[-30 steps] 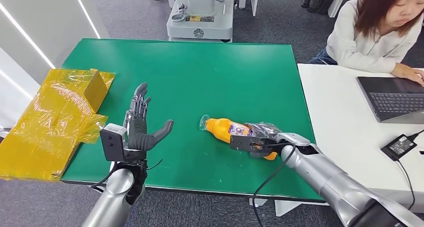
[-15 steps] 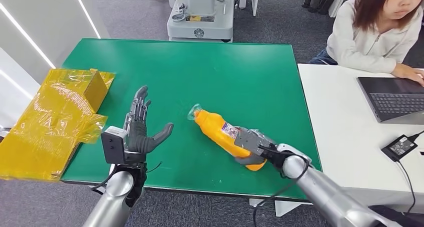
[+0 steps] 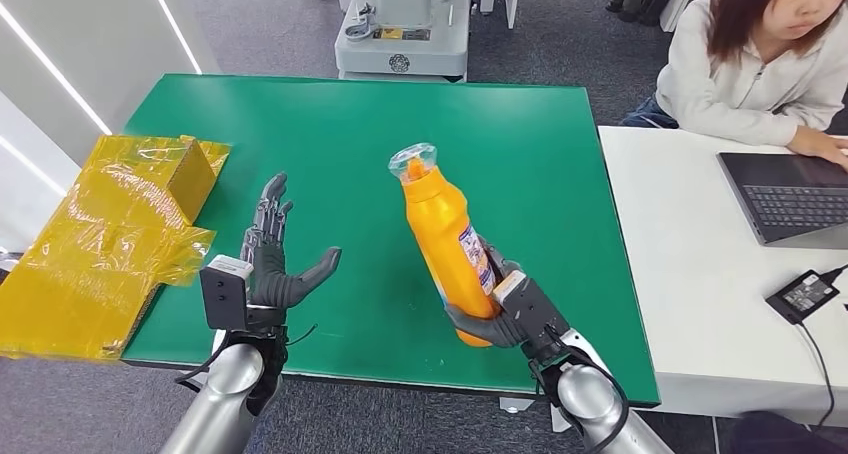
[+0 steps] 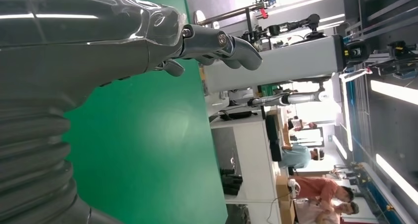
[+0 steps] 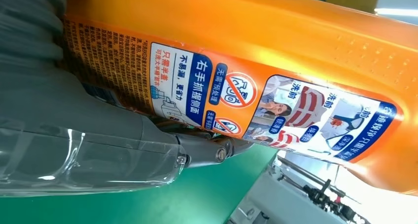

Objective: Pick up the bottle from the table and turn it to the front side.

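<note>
An orange bottle [image 3: 442, 242] with a clear cap and a printed label stands nearly upright in the air above the green table [image 3: 360, 134], cap end up and tilted a little to the left. My right hand [image 3: 505, 314] grips it around its lower part near the table's front edge. The bottle's label [image 5: 276, 103] with blue and red pictures faces the right wrist camera, and a grey finger [image 5: 197, 150] lies against it. My left hand [image 3: 275, 259] hovers to the left of the bottle, fingers spread and holding nothing; its fingers [image 4: 217, 41] show over the green surface.
Crumpled yellow wrapping and a cardboard box [image 3: 120, 224] lie at the table's left edge. A white table [image 3: 690, 274] to the right carries a laptop [image 3: 790, 199] and a power adapter [image 3: 803, 292], where a person [image 3: 760, 54] sits. A grey machine base [image 3: 400, 34] stands beyond the far edge.
My right hand has lifted the bottle off the table and swung it from lying flat to nearly upright, drawing back toward the front edge. The left hand has barely moved.
</note>
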`<action>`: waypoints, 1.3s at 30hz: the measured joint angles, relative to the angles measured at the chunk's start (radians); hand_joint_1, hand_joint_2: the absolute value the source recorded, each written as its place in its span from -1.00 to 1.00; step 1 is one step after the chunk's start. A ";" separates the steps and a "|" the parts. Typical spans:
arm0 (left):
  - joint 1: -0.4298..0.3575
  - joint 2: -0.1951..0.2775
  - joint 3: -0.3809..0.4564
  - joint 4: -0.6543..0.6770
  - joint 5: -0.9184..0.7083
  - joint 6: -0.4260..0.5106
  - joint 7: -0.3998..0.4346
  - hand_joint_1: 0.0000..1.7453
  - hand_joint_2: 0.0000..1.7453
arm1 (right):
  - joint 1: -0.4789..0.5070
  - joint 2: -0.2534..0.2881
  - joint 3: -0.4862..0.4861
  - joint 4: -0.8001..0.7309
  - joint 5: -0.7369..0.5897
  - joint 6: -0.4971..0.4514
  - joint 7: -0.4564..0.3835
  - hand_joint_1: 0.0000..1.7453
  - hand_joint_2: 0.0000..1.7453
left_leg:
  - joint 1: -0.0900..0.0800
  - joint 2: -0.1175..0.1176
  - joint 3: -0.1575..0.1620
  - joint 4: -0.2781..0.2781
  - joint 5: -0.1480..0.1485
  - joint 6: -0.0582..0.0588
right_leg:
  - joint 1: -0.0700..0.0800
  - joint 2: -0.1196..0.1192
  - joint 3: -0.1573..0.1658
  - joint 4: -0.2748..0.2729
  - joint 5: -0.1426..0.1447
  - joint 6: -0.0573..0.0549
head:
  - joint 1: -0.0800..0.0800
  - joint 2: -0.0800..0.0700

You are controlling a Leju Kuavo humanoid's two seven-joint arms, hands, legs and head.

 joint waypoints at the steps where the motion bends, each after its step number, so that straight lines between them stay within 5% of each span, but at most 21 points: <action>1: 0.000 0.001 0.000 0.000 0.003 -0.009 0.006 -1.00 1.00 | 0.005 0.003 -0.004 -0.007 0.005 -0.001 -0.002 1.00 1.00 | 0.000 0.000 0.000 0.000 0.000 0.000 | 0.000 0.000 0.000 0.000 0.000 0.000 | 0.000 0.000; 8: -0.017 0.030 0.003 0.003 0.145 -0.307 0.154 -1.00 1.00 | -0.039 0.038 -0.020 0.064 0.101 0.029 0.009 1.00 1.00 | 0.000 0.001 -0.001 0.000 0.001 0.000 | 0.000 0.001 -0.001 0.001 0.001 -0.001 | 0.000 0.000; 16: -0.215 0.030 -0.015 0.098 0.399 -0.551 0.338 -1.00 1.00 | -0.264 0.168 0.004 0.376 0.184 0.032 -0.027 1.00 1.00 | 0.000 0.001 0.000 0.000 0.005 -0.001 | 0.000 0.001 -0.002 0.002 0.003 -0.002 | 0.000 0.000; 23: -0.309 -0.002 -0.055 0.217 0.499 -0.569 0.364 -1.00 1.00 | -0.341 0.232 0.042 0.498 0.235 -0.019 -0.024 1.00 1.00 | 0.000 0.001 -0.002 0.000 0.004 -0.001 | 0.000 0.000 -0.002 0.001 0.003 -0.002 | 0.000 0.000; 39: -0.433 -0.042 -0.123 0.570 0.344 -0.460 0.240 -1.00 1.00 | -0.334 0.273 0.122 0.531 0.349 -0.131 -0.031 1.00 1.00 | 0.000 0.001 -0.003 0.000 0.004 -0.001 | 0.000 0.001 -0.004 0.001 0.003 -0.002 | 0.000 0.000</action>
